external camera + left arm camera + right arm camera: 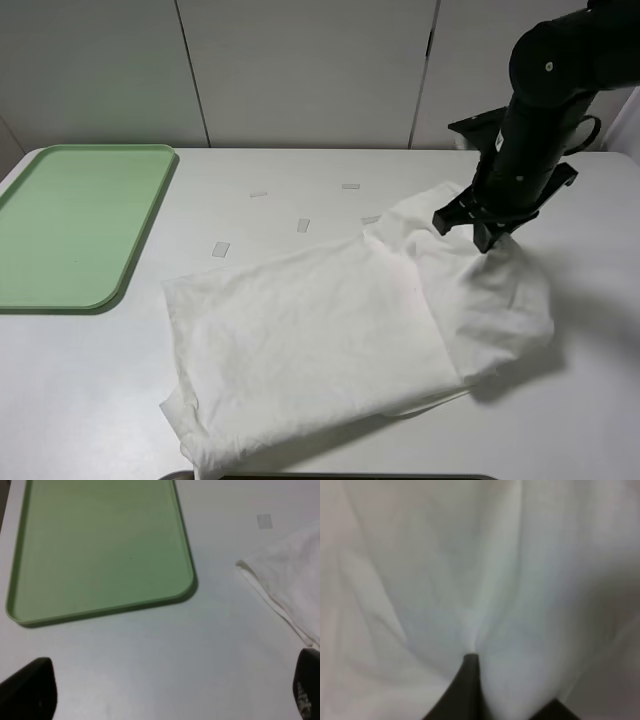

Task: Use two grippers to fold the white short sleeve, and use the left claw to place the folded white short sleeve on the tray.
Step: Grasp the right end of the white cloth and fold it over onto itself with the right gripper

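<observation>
The right fingers are clenched on a pinch of the white shirt, and the cloth draws into creases that run to their closed tip. From that pinch the shirt drapes down and spreads flat over the tabletop, away from the right fingers toward the robot's left, rumpled and partly doubled over itself. The left fingers are released, spread wide apart with nothing between them, hovering over bare tabletop. One corner of the shirt lies well below and beyond one of those fingertips, not touching it. The green tray sits flat ahead of the left fingers, well apart from the right fingers and clear of the shirt. A few small pale tape strips lie on the tabletop between the tray and the right fingers, near the shirt's far edge.
</observation>
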Controlling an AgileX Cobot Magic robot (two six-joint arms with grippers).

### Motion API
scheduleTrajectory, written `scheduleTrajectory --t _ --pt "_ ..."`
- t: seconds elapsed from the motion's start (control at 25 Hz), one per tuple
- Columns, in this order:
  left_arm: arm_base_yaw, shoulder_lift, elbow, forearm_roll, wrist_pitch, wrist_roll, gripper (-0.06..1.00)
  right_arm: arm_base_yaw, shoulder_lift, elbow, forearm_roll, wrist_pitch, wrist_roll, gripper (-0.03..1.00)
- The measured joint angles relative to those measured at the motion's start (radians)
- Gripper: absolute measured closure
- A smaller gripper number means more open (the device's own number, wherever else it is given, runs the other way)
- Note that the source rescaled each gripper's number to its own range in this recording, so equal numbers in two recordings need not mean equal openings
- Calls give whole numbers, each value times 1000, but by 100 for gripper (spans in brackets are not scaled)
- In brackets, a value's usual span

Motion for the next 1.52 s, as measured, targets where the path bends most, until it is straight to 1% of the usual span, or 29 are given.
scheduleTrajectory --t 0.04,0.08,0.16,0.32,0.44,0.56,0.68,0.88,0.92,1.0,1.12,1.28,1.4,1.44,1.48,1.52 --pt "0 0 0 0 0 0 0 -1 -5 -1 -42 4 22 87" --pt "0 0 0 0 0 0 0 -4 -20 -12 -122 16 62 87" --pt "0 0 0 0 0 0 0 -6 -38 -37 -190 36 102 87" --pt "0 0 0 0 0 0 0 -6 -55 -83 -268 85 153 87" --pt "0 0 0 0 0 0 0 -6 -56 -95 -279 114 170 87" --pt "0 0 0 0 0 0 0 2 -56 -97 -221 119 175 91" --pt "0 0 0 0 0 0 0 17 -56 -98 -114 117 146 95" --pt "0 0 0 0 0 0 0 17 -56 -98 94 90 27 95" --pt "0 0 0 0 0 0 0 17 -56 -98 94 90 27 95" --pt "0 0 0 0 0 0 0 17 -56 -98 148 87 -13 95" --pt "0 0 0 0 0 0 0 17 -47 -98 202 87 -45 95" --pt "0 0 0 0 0 0 0 17 15 -98 329 128 -97 95" --pt "0 0 0 0 0 0 0 17 34 -98 419 139 -128 95" --pt "0 0 0 0 0 0 0 17 36 -98 436 137 -142 95" --pt "0 0 0 0 0 0 0 17 36 -98 449 133 -160 91" --pt "0 0 0 0 0 0 0 17 36 -98 460 130 -182 85"
